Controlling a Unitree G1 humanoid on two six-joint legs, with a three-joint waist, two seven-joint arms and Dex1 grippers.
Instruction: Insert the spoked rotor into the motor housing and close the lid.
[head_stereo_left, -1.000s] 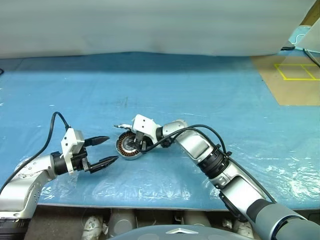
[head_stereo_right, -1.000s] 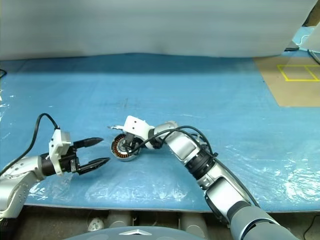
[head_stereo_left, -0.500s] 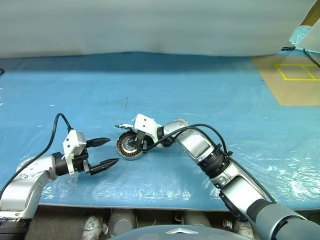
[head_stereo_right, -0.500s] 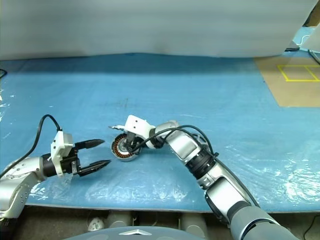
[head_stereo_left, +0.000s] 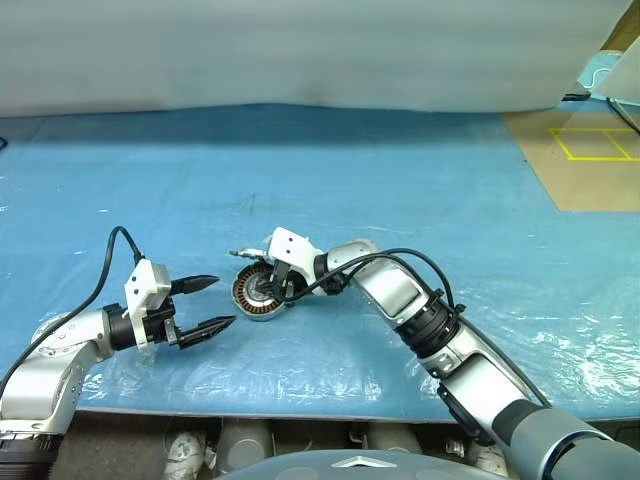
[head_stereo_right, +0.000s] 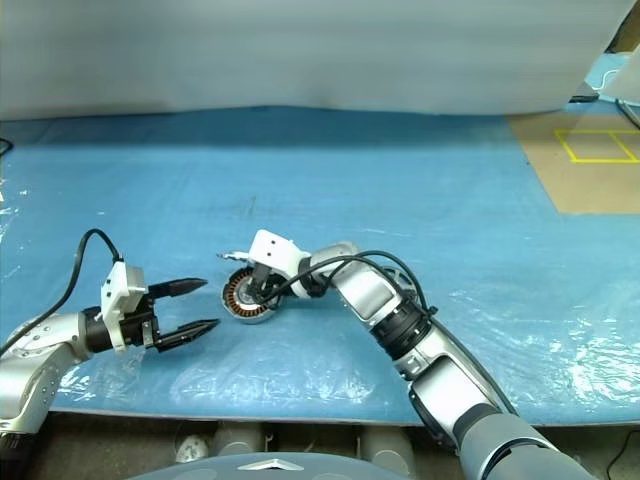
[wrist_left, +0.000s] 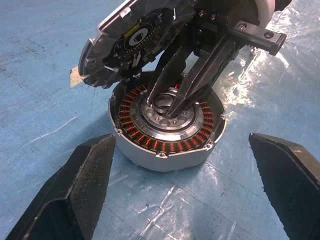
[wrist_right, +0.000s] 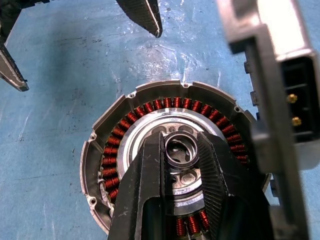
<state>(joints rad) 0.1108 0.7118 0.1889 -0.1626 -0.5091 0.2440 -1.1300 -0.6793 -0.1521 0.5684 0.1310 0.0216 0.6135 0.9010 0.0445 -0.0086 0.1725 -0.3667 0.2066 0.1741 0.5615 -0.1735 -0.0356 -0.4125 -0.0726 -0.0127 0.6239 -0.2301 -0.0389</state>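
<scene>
- Housing, a round shallow silver motor housing (wrist_left: 165, 127) with copper-brown windings, sits on the blue plastic-covered table (head_stereo_left: 400, 180), directly under the right gripper (wrist_right: 181, 159).
- Right gripper's narrow black fingers pinch the housing's central metal hub (wrist_right: 180, 150).
- Thin round silver-grey lid (wrist_left: 132, 42) stands raised, hinged behind those fingers.
- Left gripper (head_stereo_left: 205, 305) hovers near the housing, jaws wide, empty.

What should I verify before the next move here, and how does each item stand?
1. Is the lid raised clear? Ok.
2. Is the motor housing flat on the blue sheet? Ok.
3. Is the housing filled? Not ok: windings and hub lie bare.
4. Is the right gripper free? Not ok: closed on the hub.
5. Is the left gripper open and apart from the housing? Ok.
</scene>
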